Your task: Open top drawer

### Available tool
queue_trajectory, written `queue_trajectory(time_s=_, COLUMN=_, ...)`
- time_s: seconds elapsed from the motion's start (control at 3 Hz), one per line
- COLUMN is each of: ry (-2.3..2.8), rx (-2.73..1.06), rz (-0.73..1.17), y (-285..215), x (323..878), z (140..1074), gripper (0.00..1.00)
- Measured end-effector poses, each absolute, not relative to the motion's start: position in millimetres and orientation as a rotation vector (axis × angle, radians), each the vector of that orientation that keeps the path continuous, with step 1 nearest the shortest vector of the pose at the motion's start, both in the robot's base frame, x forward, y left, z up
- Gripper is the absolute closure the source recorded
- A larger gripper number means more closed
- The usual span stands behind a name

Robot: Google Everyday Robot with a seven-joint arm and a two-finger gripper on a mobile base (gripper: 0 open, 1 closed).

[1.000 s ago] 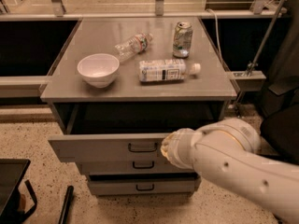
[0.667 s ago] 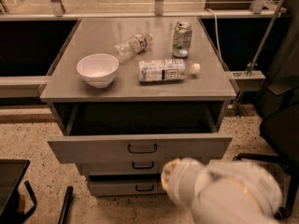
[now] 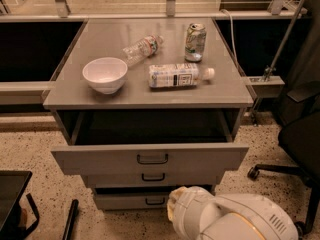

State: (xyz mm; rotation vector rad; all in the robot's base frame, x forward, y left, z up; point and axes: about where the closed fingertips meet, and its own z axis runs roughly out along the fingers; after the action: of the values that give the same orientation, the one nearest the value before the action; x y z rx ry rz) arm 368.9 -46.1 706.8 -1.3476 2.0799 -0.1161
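Note:
The top drawer (image 3: 100, 160) of the grey cabinet stands pulled out toward me. Its wide front panel carries a small black pull handle (image 3: 152, 159), and its inside is dark with nothing showing in it. Two narrower drawers, the middle one (image 3: 115, 179) and the bottom one (image 3: 120, 201), sit below it, pushed in further. My white arm (image 3: 230, 219) fills the bottom right of the view, low in front of the bottom drawer and apart from the top drawer's handle. My gripper itself shows partly open at the left end of the arm.
On the cabinet top (image 3: 70, 91) stand a white bowl (image 3: 105, 74) and a drink can (image 3: 195, 42); a clear bottle (image 3: 142, 48) and a white bottle (image 3: 180, 75) lie flat. An office chair (image 3: 300, 134) is at the right, a black object (image 3: 10, 199) at the lower left.
My arm has moved back from the top drawer's front, which now shows whole with its handle. The drawer stays pulled out.

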Motion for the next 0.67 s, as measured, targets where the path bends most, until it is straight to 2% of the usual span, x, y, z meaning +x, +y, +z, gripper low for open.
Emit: queue_trajectory(time_s=0.67, ry=2.08, rx=-1.348, rz=-0.116, y=-46.1, x=368.9, z=706.8, gripper=0.12)
